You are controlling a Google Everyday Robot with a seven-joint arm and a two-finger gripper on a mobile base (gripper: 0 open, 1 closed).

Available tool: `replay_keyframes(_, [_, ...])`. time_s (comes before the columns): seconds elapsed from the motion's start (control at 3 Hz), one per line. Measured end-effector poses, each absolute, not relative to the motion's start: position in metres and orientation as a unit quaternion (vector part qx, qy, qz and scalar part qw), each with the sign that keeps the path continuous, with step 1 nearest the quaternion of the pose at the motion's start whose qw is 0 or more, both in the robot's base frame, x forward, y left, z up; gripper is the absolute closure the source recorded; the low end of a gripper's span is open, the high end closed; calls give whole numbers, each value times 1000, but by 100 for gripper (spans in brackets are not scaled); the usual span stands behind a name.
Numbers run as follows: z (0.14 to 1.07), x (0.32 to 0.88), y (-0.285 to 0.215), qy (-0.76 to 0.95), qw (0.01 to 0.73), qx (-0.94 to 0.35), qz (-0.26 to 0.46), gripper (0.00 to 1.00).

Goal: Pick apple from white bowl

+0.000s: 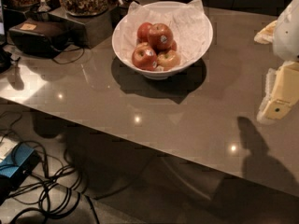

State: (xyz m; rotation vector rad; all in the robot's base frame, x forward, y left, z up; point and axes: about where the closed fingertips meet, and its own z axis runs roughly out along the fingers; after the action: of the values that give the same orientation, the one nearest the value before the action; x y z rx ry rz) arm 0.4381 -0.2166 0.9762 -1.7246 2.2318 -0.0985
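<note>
1. Several apples lie heaped in the white bowl (161, 73), which stands on the grey table (140, 101) in the upper middle of the frame and is lined with crinkled white paper (189, 20).
2. The apple (160, 35), the biggest, red with a pale sticker, sits on top of the heap and touches its neighbours.
3. The gripper (280, 97) hangs at the right edge of the frame over the table, well apart from the bowl. It is fully parted.
4. Dark cables (51, 195) coil on the floor at lower left, beside a blue box (14, 164).
</note>
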Motion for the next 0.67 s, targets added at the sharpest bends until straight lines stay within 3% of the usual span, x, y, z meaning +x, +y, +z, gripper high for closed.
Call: replay_keyframes(0.67, [980, 448, -212, 793, 150, -590, -36, 0])
